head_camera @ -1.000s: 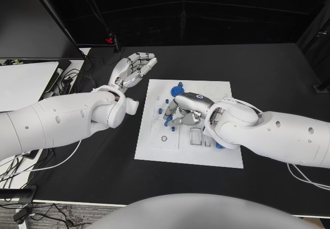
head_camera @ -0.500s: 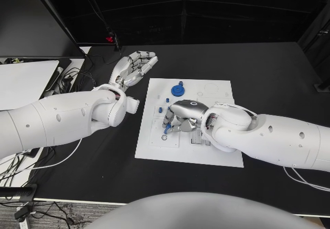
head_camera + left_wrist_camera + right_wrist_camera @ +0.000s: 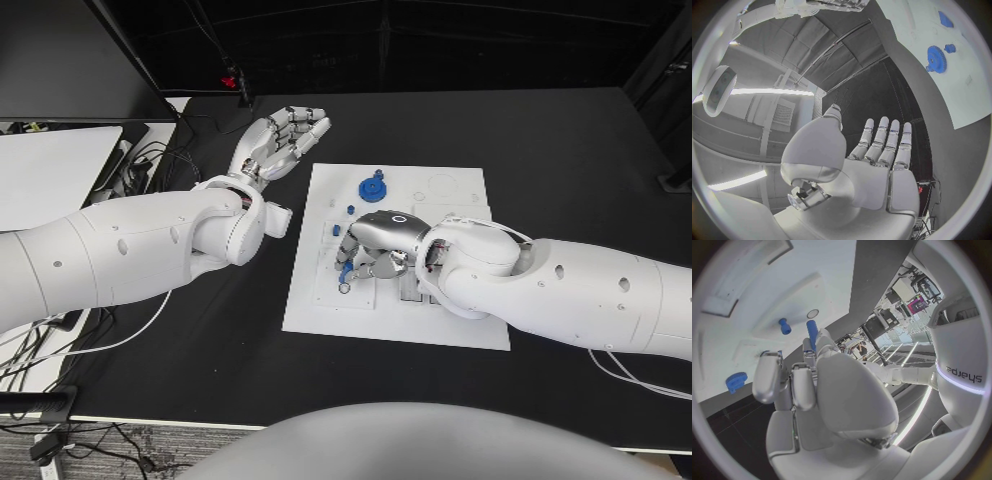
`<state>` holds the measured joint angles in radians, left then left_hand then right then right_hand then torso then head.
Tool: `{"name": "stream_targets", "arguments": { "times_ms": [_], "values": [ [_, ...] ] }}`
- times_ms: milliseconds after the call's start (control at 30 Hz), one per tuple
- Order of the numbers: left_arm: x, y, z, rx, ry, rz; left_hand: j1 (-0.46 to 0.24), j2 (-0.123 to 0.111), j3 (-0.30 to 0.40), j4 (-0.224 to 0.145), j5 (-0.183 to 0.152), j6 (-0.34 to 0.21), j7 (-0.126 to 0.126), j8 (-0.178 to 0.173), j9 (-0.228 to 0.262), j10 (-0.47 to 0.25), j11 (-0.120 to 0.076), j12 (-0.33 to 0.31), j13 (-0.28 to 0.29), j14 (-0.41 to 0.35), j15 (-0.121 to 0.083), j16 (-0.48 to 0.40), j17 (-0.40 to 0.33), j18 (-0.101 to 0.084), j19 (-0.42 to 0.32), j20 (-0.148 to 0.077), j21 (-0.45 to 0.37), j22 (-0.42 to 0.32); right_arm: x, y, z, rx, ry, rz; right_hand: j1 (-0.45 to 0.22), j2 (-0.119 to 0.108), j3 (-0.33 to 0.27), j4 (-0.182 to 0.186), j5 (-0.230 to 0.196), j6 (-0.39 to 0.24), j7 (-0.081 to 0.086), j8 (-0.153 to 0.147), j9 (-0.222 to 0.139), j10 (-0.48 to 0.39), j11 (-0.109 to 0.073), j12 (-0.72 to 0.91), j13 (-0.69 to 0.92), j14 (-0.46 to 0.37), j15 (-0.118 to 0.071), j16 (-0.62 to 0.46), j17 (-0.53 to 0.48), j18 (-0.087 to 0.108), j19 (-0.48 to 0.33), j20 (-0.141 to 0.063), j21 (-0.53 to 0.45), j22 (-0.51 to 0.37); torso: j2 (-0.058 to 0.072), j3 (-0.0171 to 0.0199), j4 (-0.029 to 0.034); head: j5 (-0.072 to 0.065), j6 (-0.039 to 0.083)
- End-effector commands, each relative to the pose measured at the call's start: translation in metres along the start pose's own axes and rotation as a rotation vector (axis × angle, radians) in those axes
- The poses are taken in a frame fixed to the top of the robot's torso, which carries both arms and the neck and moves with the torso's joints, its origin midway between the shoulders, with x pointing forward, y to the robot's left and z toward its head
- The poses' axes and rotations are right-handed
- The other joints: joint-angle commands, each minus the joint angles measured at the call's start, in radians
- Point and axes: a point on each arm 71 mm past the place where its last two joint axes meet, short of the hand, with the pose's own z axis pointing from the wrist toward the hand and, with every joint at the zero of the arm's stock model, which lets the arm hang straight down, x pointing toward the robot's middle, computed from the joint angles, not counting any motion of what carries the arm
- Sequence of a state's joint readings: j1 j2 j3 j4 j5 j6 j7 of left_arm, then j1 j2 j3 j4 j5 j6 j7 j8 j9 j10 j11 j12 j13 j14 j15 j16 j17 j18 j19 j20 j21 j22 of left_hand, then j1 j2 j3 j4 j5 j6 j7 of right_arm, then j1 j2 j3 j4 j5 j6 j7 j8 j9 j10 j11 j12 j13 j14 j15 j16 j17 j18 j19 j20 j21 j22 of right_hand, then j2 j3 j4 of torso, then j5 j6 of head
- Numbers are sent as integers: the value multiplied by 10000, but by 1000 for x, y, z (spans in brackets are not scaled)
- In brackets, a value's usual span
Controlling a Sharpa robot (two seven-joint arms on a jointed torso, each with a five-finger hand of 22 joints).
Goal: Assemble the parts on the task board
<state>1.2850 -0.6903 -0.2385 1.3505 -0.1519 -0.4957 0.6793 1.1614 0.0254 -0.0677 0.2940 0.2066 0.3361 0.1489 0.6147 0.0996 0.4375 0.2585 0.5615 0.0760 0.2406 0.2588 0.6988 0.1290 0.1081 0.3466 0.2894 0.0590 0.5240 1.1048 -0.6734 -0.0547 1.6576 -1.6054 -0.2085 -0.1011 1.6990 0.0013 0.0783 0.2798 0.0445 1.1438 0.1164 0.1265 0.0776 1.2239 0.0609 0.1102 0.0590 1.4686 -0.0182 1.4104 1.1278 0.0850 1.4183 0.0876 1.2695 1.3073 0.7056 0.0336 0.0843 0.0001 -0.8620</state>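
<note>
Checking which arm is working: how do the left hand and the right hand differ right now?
The left hand is off the white board, fingers straight, holding nothing. The right hand is over the board, fingers pinching a blue peg. Both are white and silver.

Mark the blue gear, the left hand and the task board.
blue gear (image 3: pixel 374 187), head view, its toothed disc.
left hand (image 3: pixel 277 142), head view, open palm.
task board (image 3: pixel 326 318), head view, bare near corner.
</note>
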Motion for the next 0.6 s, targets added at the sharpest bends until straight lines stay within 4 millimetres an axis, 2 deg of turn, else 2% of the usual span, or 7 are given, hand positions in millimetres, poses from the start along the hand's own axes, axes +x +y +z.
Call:
{"name": "stream_targets", "arguments": {
  "times_ms": [33,233,600],
  "values": [
    [1,-10,0,1278,43,-54,0,94,-63,-23,68,-71,1456,31,-9,-57,-15,36,-9,-72,-14,62,-11,-183,45,23,59,-10,2,2,1,-109,324,-213,46,27,67,12,34,-2,83,8,-1,21,22,-37,8,295,13,15,0,-17,-1,-1,8,159,-8,-1,-2,14,-21],
    [0,-10,0,1273,36,-50,0,94,-63,-23,68,-71,1456,31,-9,-57,-15,36,-9,-72,-14,62,-11,-183,45,23,59,-10,4,2,1,-75,652,-305,47,16,73,14,34,-16,95,-14,-9,10,34,-79,8,289,23,1,-34,-14,-10,7,-7,148,-1,0,10,25,-47],
    [-1,-10,0,1262,15,-34,12,113,-82,-22,88,-78,1456,49,-19,-63,-15,60,-17,-74,-14,82,-29,-183,42,23,58,-21,7,5,5,-10,890,-487,38,18,79,23,34,-29,107,-33,-15,8,44,-109,9,289,31,3,-25,-9,-20,14,-27,133,-2,1,-3,32,-66]
  ]
}}
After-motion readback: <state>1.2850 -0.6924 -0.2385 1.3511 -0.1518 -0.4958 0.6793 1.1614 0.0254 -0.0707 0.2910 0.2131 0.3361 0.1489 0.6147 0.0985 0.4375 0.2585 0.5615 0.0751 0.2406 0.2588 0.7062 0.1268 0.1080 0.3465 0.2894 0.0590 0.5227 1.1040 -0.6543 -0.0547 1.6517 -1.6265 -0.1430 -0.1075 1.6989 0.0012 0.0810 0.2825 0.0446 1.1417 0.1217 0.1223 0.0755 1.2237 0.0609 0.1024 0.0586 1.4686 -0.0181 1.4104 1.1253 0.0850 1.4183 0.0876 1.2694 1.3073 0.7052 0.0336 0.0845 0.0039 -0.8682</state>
